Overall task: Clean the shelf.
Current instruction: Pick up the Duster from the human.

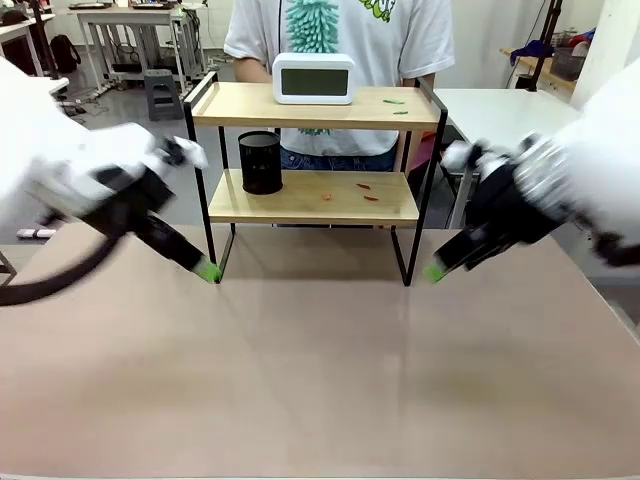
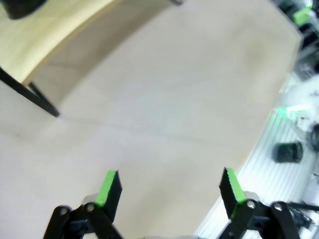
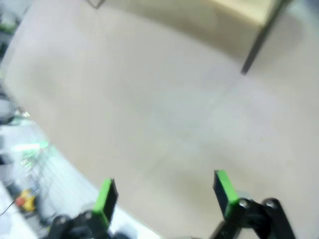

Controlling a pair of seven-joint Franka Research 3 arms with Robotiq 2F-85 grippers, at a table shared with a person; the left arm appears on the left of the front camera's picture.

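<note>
Both sets of jaws stand wide apart with nothing between the green pads: the left gripper [image 2: 170,184] hangs low over bare tabletop with a black leg of the shelf [image 1: 240,106] at its ten o'clock, and the right gripper [image 3: 164,189] hangs the same way with a leg at its one o'clock. Seen from the front, their tips flank the rack's front feet, the left at ten o'clock from the table's middle and the right at two, while the shelf itself sits at twelve against the far edge. The cleaning looks not yet begun, since green scraps [image 1: 394,101] lie on the upper board and red-orange scraps [image 1: 364,187] on the lower. The next move probably calls for taking up a tool, perhaps what looks like a teal duster [image 1: 312,25] in front of the person [image 1: 420,40] (whether a hand holds it is hidden), and for working around the digital clock [image 1: 313,78] and the black mesh cup [image 1: 261,162]. The beige tabletop [image 1: 320,380] is smooth and matte. Beyond it stand white tables and workshop clutter.
</note>
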